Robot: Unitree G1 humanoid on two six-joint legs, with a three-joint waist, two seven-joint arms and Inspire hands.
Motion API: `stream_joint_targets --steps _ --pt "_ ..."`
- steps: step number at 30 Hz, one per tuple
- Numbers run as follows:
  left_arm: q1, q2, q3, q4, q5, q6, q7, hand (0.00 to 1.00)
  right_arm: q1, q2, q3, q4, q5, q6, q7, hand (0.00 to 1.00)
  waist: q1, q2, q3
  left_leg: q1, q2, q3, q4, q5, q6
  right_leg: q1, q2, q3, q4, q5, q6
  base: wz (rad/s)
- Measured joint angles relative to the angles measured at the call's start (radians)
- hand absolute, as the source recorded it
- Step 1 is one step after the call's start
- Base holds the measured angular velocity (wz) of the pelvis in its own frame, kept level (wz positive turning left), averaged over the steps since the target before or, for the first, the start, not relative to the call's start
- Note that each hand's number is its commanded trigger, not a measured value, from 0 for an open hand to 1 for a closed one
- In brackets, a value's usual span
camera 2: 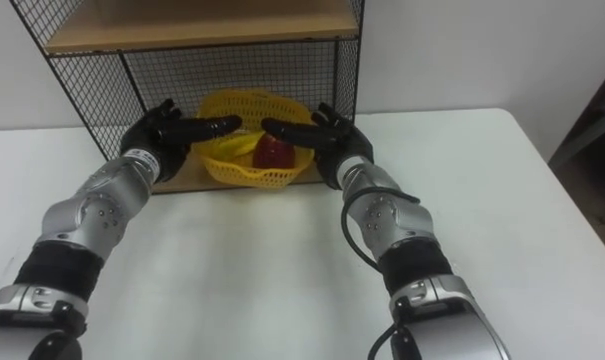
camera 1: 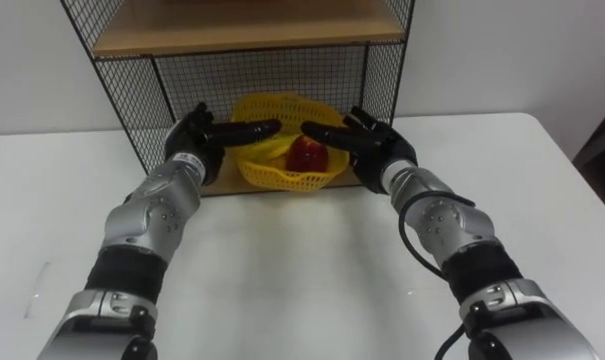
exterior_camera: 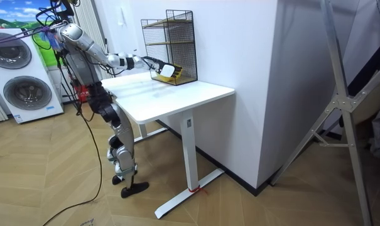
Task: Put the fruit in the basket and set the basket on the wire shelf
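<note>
Left hand [camera 1: 194,140], right hand [camera 1: 374,146] — both released, fingers straight; basket [camera 1: 270,176] with apple [camera 1: 304,155] lies between them at 12 o'clock, inside wire shelf [camera 1: 380,75].

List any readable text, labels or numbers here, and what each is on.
None readable.
The yellow plastic mesh basket, the black wire shelf with wooden boards and the white table show no print.
Any marks on the white washing machines in the room view are too small to read.
</note>
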Motion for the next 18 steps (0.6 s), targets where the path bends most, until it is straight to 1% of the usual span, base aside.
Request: stream_joint_targets --steps 4,6,13,18 --pt "0.0 0.023 0.0 0.0 0.0 0.0 -0.007 0.0 0.0 0.0 0.0 0.0 -0.015 0.001 0.002 0.0 0.0 0.001 -0.0003 0.0 0.0 0.0 0.0 0.0 0.0 0.0 0.001 0.0 0.0 0.0 0.0 0.0" --pt "0.0 0.028 0.0 0.0 0.0 0.0 -0.012 0.0 0.0 0.0 0.0 0.0 -0.014 0.001 0.002 0.0 0.0 0.002 -0.0002 0.0 0.0 0.0 0.0 0.0 0.0 0.0 0.001 -0.001 0.0 0.0 0.0 0.0" --pt "0.0 0.03 0.0 0.0 0.0 -0.002 -0.013 0.0 0.0 -0.002 0.0 -0.001 -0.014 0.001 0.008 0.0 -0.001 0.013 -0.0007 0.001 0.0 0.0 0.001 0.0 0.0 -0.001 0.0 -0.001 0.002 0.0 0.0 0.0" --pt "0.0 0.03 0.0 -0.023 -0.001 -0.003 -0.012 0.0 0.0 -0.002 0.001 -0.004 -0.011 0.001 0.008 0.0 -0.001 0.013 -0.0007 0.001 0.0 0.0 0.001 0.0 0.0 -0.001 -0.001 -0.001 0.0 0.0 0.0 -0.01"
